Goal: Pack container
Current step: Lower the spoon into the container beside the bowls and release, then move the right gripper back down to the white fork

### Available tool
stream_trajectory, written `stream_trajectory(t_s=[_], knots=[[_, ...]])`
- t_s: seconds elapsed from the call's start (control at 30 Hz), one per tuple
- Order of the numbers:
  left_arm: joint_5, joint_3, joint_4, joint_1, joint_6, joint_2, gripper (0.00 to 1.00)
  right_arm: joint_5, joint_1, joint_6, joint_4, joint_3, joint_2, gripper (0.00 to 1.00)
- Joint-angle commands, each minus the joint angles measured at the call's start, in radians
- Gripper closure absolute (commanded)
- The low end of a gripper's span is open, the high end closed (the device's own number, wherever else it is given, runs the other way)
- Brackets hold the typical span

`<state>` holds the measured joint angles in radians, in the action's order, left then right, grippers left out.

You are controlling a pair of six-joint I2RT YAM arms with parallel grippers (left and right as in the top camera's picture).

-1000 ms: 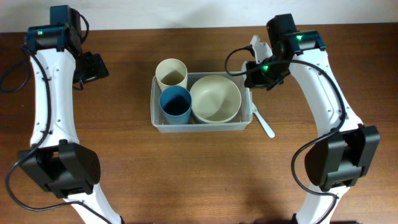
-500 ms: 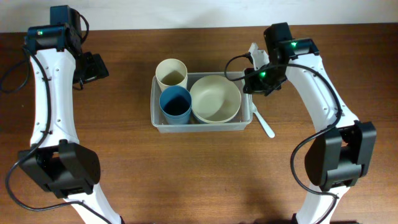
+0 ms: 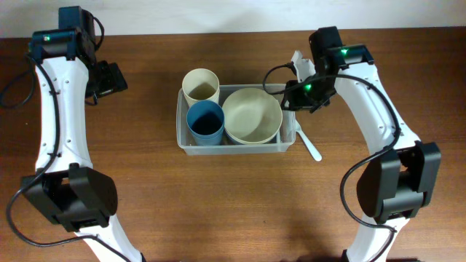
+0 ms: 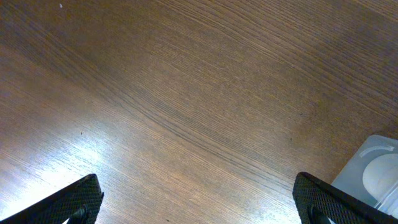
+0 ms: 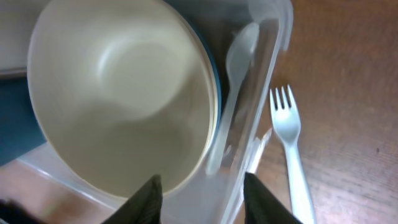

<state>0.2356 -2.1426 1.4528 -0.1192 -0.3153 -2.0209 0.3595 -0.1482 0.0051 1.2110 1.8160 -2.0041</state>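
Overhead view: the container (image 3: 237, 149) sits at the centre of the table (image 3: 145, 189). Inside it, a cream cup (image 3: 201, 86) is at 10 o'clock, a blue cup (image 3: 206, 121) at 8 o'clock, and a cream bowl (image 3: 252, 115) fills the 3 o'clock half. A white plastic fork (image 3: 311, 148) lies on the wood just outside the bin's 4 o'clock corner, so I judge the packing is not finished. My right end effector (image 3: 293, 93) hangs over the bin's 2 o'clock corner. The left end effector (image 3: 111, 78) is parked well away at 9 o'clock.

Left wrist view: I see bare wood and one rounded corner of the bin at 4 o'clock. The fingertips (image 4: 74, 199) sit at opposite edges of the frame with nothing between them, so this side is fully released.

Right wrist view: a pale plastic spoon (image 5: 239, 56) lies in the slot between the bowl and the bin's wall, handle toward me. My fingers (image 5: 149, 199) stand apart on either side of that slot and pinch nothing, so this side is released too. The fork lies just outside the wall.

I expect the bin to be light, thin-walled and slick, flexing under a hard pinch. If it has to move, I would clamp over the rim at a short end, probably 9 o'clock beside the cups. I would go gently, because the cups could tip.
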Motion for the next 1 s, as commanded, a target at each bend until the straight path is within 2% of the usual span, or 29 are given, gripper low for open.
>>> stream_trajectory(t_s=[0.0, 0.07, 0.23, 0.37, 0.57, 0.77, 0.97], knots=[[-0.003, 0.002, -0.002, -0.003, -0.014, -0.009, 0.00, -0.005, 0.019, -0.010, 0.058, 0.101, 0.001, 0.60], [-0.003, 0.002, -0.002, -0.003, -0.014, -0.009, 0.00, -0.023, 0.040, -0.028, 0.129, 0.171, 0.002, 0.57], [-0.003, 0.002, -0.002, -0.003, -0.014, -0.009, 0.00, -0.212, 0.093, -0.028, 0.290, 0.288, 0.002, 0.55], [-0.003, 0.002, -0.002, -0.003, -0.014, -0.009, 0.00, -0.310, 0.124, -0.027, 0.364, 0.270, 0.002, 0.49], [-0.003, 0.002, -0.002, -0.003, -0.014, -0.009, 0.00, -0.346, 0.131, -0.027, 0.409, 0.206, 0.003, 0.44], [-0.003, 0.002, -0.002, -0.003, -0.014, -0.009, 0.00, -0.345, 0.129, -0.023, 0.367, 0.066, 0.003, 0.43], [-0.003, 0.002, -0.002, -0.003, -0.014, -0.009, 0.00, -0.306, 0.127, -0.019, 0.204, -0.147, 0.003, 0.41]])
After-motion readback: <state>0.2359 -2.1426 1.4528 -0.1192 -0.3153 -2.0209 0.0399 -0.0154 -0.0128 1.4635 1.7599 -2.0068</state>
